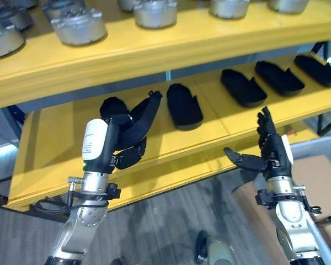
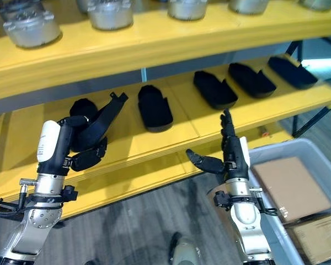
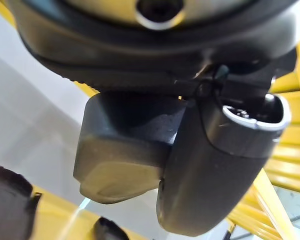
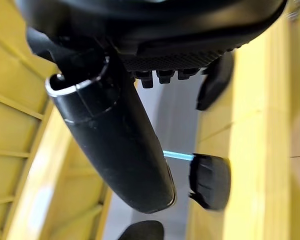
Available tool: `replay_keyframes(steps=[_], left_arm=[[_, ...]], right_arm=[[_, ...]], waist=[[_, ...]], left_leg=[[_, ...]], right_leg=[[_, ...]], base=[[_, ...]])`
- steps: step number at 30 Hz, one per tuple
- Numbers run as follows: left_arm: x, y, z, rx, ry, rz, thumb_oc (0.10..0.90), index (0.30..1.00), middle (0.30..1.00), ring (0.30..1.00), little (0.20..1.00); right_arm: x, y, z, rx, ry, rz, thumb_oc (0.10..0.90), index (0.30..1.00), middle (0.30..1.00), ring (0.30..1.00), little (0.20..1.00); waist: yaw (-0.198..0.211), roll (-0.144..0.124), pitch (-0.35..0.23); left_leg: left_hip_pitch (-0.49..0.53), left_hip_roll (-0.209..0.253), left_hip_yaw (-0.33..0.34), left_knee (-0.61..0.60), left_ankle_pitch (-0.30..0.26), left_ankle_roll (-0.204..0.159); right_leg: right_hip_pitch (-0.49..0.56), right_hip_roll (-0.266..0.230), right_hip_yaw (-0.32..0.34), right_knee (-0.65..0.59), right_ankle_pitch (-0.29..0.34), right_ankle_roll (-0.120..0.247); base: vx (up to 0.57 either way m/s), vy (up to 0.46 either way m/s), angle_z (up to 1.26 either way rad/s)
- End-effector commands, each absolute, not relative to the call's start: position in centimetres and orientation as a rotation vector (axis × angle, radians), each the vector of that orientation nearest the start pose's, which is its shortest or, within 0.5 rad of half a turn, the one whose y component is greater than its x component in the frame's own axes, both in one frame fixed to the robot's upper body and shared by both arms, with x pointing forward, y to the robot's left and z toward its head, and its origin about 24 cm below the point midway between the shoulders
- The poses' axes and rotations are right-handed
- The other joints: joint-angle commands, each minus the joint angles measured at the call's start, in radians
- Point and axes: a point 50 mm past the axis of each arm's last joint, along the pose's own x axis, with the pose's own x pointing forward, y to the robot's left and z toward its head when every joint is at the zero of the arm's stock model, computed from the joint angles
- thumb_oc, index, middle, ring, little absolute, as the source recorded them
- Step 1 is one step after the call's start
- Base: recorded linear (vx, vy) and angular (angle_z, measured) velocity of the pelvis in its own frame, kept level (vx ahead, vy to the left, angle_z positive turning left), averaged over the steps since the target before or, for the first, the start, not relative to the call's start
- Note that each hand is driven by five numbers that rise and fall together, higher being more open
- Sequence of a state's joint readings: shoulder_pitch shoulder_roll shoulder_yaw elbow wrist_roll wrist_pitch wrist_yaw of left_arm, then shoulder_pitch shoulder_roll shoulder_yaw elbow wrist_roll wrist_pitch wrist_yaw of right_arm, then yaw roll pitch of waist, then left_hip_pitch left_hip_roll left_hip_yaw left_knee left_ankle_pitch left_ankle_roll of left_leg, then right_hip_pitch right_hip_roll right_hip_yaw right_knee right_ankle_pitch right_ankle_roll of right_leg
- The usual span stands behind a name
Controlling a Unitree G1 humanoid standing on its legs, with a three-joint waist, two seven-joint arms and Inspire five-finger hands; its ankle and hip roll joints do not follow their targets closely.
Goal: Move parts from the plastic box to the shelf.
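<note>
Left hand (image 1: 124, 141) clenched round a black part (image 1: 140, 118) at the lower yellow shelf's (image 1: 55, 138) left end, long axis tilted up toward the back-right, bare shelf board left, neighbouring part (image 1: 184, 106) right, right hand (image 1: 270, 149) released, fingers straight, before the shelf edge, left of the grey plastic box (image 2: 314, 149).

Left and right eye views: paired head cameras looking down and forward from slightly offset positions; both take in the yellow shelf (image 1: 154, 160), its upper tier of metal parts (image 1: 77, 25), the black parts (image 2: 154, 107) below, and both raised hands. Left wrist view: very close along the left hand (image 3: 190, 165) toward the shelf. Right wrist view: equally close along the right hand (image 4: 115, 150), facing the shelf's boards.
</note>
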State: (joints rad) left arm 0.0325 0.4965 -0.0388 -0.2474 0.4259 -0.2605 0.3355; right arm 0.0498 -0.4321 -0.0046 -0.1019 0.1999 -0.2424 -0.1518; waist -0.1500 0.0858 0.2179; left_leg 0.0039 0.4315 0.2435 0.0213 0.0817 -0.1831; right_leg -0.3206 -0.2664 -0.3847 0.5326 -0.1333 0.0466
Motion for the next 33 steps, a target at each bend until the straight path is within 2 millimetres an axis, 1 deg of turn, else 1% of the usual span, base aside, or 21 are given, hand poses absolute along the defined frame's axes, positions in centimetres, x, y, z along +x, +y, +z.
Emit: replay_keyframes(steps=[1, 2, 3, 5, 7, 8, 9, 10, 11, 12, 13, 14, 18, 20, 21, 22, 25, 28, 30, 31, 33], left_arm=[[21.6, 20.2, 19.7, 0.779, -0.949, 0.257, 0.400, 0.300, 0.300, 0.300, 0.300], [21.7, 20.2, 19.8, 0.782, -0.954, 0.258, 0.400, 0.300, 0.300, 0.300, 0.300], [21.8, 20.0, 20.0, 0.784, -0.967, 0.249, 0.400, 0.300, 0.300, 0.300, 0.300], [21.9, 19.8, 20.0, 0.790, -0.969, 0.239, 0.400, 0.300, 0.300, 0.300, 0.300], [22.0, 19.8, 20.2, 0.795, -0.979, 0.238, 0.400, 0.300, 0.300, 0.300, 0.300], [22.0, 19.8, 20.3, 0.805, -0.979, 0.240, 0.400, 0.300, 0.300, 0.300, 0.300], [22.0, 19.8, 20.3, 0.806, -0.980, 0.239, 0.400, 0.300, 0.300, 0.300, 0.300], [22.0, 19.8, 20.5, 0.815, -0.989, 0.242, 0.400, 0.300, 0.300, 0.300, 0.300], [21.9, 19.8, 20.6, 0.823, -0.998, 0.246, 0.400, 0.300, 0.300, 0.300, 0.300], [21.8, 20.2, 20.6, 0.843, -0.992, 0.266, 0.400, 0.300, 0.300, 0.300, 0.300], [21.6, 20.3, 20.7, 0.851, -0.994, 0.272, 0.400, 0.300, 0.300, 0.300, 0.300], [21.4, 20.7, 20.8, 0.871, -0.997, 0.293, 0.400, 0.300, 0.300, 0.300, 0.300], [21.9, 21.7, 20.4, 0.905, -0.953, 0.349, 0.400, 0.300, 0.300, 0.300, 0.300], [22.1, 21.9, 20.2, 0.918, -0.942, 0.358, 0.400, 0.300, 0.300, 0.300, 0.300], [22.4, 22.7, 19.9, 0.975, -0.917, 0.398, 0.400, 0.300, 0.300, 0.300, 0.300], [22.5, 23.0, 19.8, 0.985, -0.900, 0.406, 0.400, 0.300, 0.300, 0.300, 0.300], [22.9, 24.3, 19.3, 1.047, -0.842, 0.455, 0.400, 0.300, 0.300, 0.300, 0.300], [23.9, 25.9, 18.3, 1.117, -0.744, 0.503, 0.400, 0.300, 0.300, 0.300, 0.300], [24.3, 26.3, 18.0, 1.131, -0.720, 0.510, 0.400, 0.300, 0.300, 0.300, 0.300], [24.8, 27.1, 17.5, 1.154, -0.665, 0.539, 0.400, 0.300, 0.300, 0.300, 0.300], [25.5, 27.4, 17.5, 1.178, -0.649, 0.554, 0.400, 0.300, 0.300, 0.300, 0.300]], right_arm=[[23.5, -20.2, 14.8, -0.227, -0.622, -0.043, 0.900, 1.000, 1.000, 1.000, 1.000], [23.3, -20.3, 14.5, -0.210, -0.612, -0.044, 0.900, 1.000, 1.000, 1.000, 1.000], [23.0, -20.5, 13.9, -0.184, -0.582, -0.055, 0.900, 1.000, 1.000, 1.000, 1.000], [22.9, -20.6, 13.5, -0.200, -0.562, -0.067, 0.900, 1.000, 1.000, 1.000, 1.000], [22.7, -20.7, 13.2, -0.209, -0.547, -0.072, 0.900, 1.000, 1.000, 1.000, 1.000], [22.5, -20.9, 12.9, -0.207, -0.532, -0.077, 0.900, 1.000, 1.000, 1.000, 1.000], [22.5, -20.9, 12.9, -0.207, -0.532, -0.078, 0.900, 1.000, 1.000, 1.000, 1.000], [22.3, -21.0, 12.7, -0.213, -0.522, -0.083, 0.900, 1.000, 1.000, 1.000, 1.000], [22.3, -21.1, 12.7, -0.212, -0.517, -0.089, 0.900, 1.000, 1.000, 1.000, 1.000], [22.2, -21.2, 12.1, -0.207, -0.491, -0.099, 0.900, 1.000, 1.000, 1.000, 1.000], [22.1, -21.2, 12.0, -0.199, -0.483, -0.100, 0.900, 1.000, 1.000, 1.000, 1.000], [22.1, -21.3, 11.7, -0.187, -0.468, -0.107, 0.900, 1.000, 1.000, 1.000, 1.000], [21.9, -21.7, 11.2, -0.128, -0.443, -0.117, 0.900, 1.000, 1.000, 1.000, 1.000], [22.0, -21.9, 11.3, -0.132, -0.444, -0.122, 0.900, 1.000, 1.000, 1.000, 1.000], [21.8, -22.1, 11.2, -0.119, -0.440, -0.134, 0.900, 1.000, 1.000, 1.000, 1.000], [21.8, -22.3, 11.3, -0.118, -0.441, -0.141, 0.900, 1.000, 1.000, 1.000, 1.000], [21.7, -22.7, 11.3, -0.119, -0.443, -0.157, 0.900, 1.000, 1.000, 1.000, 1.000], [21.8, -22.7, 11.2, -0.106, -0.437, -0.158, 0.900, 1.000, 1.000, 1.000, 1.000], [21.8, -22.7, 11.1, -0.101, -0.436, -0.156, 0.900, 1.000, 1.000, 1.000, 1.000], [21.9, -22.5, 11.1, -0.090, -0.435, -0.146, 0.900, 1.000, 1.000, 1.000, 1.000], [22.1, -22.4, 11.2, -0.092, -0.436, -0.134, 0.900, 1.000, 1.000, 1.000, 1.000]], waist=[[0.039, -0.041, -0.112], [0.037, -0.041, -0.119], [0.036, -0.048, -0.119], [0.037, -0.063, -0.118], [0.043, -0.073, -0.119], [0.044, -0.084, -0.119], [0.043, -0.085, -0.119], [0.044, -0.094, -0.118], [0.043, -0.104, -0.116], [0.050, -0.124, -0.125], [0.054, -0.135, -0.126], [0.063, -0.160, -0.130], [0.076, -0.194, -0.122], [0.078, -0.198, -0.118], [0.083, -0.205, -0.110], [0.085, -0.208, -0.105], [0.088, -0.216, -0.092], [0.090, -0.220, -0.086], [0.090, -0.221, -0.085], [0.087, -0.221, -0.081], [0.084, -0.221, -0.075]], left_leg=[[0.040, -0.010, -0.052, -0.109, 0.167, -0.010], [0.044, -0.015, -0.051, -0.109, 0.140, -0.014], [0.043, -0.033, -0.039, -0.106, 0.103, 0.000], [0.059, -0.078, -0.054, -0.102, 0.048, 0.024], [0.069, -0.116, -0.064, -0.087, 0.009, 0.040], [0.068, -0.133, -0.069, -0.065, -0.021, 0.048], [0.063, -0.135, -0.071, -0.061, -0.020, 0.050], [0.064, -0.151, -0.077, -0.034, -0.048, 0.055], [0.057, -0.170, -0.085, -0.006, -0.072, 0.067], [0.057, -0.203, -0.086, 0.041, -0.120, 0.084], [0.054, -0.213, -0.087, 0.066, -0.139, 0.090], [0.053, -0.225, -0.089, 0.113, -0.174, 0.099], [0.026, -0.216, -0.090, 0.201, -0.210, 0.103], [0.014, -0.212, -0.092, 0.217, -0.216, 0.101], [0.005, -0.208, -0.094, 0.236, -0.224, 0.100], [-0.001, -0.206, -0.094, 0.243, -0.224, 0.099], [-0.022, -0.200, -0.100, 0.268, -0.229, 0.095], [-0.042, -0.196, -0.107, 0.287, -0.230, 0.090], [-0.050, -0.195, -0.110, 0.293, -0.231, 0.088], [-0.057, -0.193, -0.111, 0.301, -0.232, 0.087], [-0.070, -0.193, -0.113, 0.316, -0.234, 0.084]], right_leg=[[0.089, -0.010, 0.047, -0.088, 0.016, 0.064], [0.099, -0.022, 0.053, -0.082, 0.008, 0.075], [0.109, -0.051, 0.032, -0.074, 0.018, 0.080], [0.140, -0.077, 0.042, -0.089, 0.030, 0.101], [0.175, -0.102, 0.041, -0.111, 0.042, 0.121], [0.197, -0.119, 0.035, -0.121, 0.046, 0.129], [0.198, -0.120, 0.033, -0.126, 0.052, 0.128], [0.214, -0.134, 0.033, -0.129, 0.054, 0.138], [0.227, -0.148, 0.035, -0.144, 0.073, 0.148], [0.252, -0.169, 0.044, -0.162, 0.096, 0.167], [0.260, -0.181, 0.044, -0.163, 0.102, 0.175], [0.275, -0.192, 0.050, -0.159, 0.120, 0.189], [0.301, -0.185, 0.051, -0.146, 0.131, 0.193], [0.301, -0.183, 0.048, -0.144, 0.130, 0.192], [0.304, -0.181, 0.043, -0.139, 0.132, 0.192], [0.302, -0.180, 0.041, -0.134, 0.134, 0.192], [0.298, -0.178, 0.040, -0.120, 0.131, 0.191], [0.293, -0.172, 0.037, -0.111, 0.118, 0.186], [0.291, -0.171, 0.035, -0.109, 0.113, 0.184], [0.286, -0.168, 0.036, -0.104, 0.104, 0.180], [0.278, -0.167, 0.036, -0.096, 0.096, 0.177]], base=[[0.08, 0.190, 0.12], [0.05, 0.196, -0.03], [0.07, 0.216, 0.05], [0.03, 0.231, 0.41], [0.05, 0.240, 0.24], [0.03, 0.164, 0.06], [0.03, 0.148, 0.17], [0.01, 0.161, 0.28], [0.05, 0.343, 0.25], [0.04, 0.321, 0.17], [0.10, 0.342, 0.06], [0.07, 0.183, 0.03], [0.07, 0.091, -0.07], [0.01, 0.041, 0.09], [0.01, 0.048, 0.18], [0.01, 0.040, 0.15], [-0.01, 0.007, 0.14], [0.00, 0.000, 0.02], [0.00, 0.002, 0.04], [0.00, 0.000, 0.00], [-0.03, 0.003, 0.03]])
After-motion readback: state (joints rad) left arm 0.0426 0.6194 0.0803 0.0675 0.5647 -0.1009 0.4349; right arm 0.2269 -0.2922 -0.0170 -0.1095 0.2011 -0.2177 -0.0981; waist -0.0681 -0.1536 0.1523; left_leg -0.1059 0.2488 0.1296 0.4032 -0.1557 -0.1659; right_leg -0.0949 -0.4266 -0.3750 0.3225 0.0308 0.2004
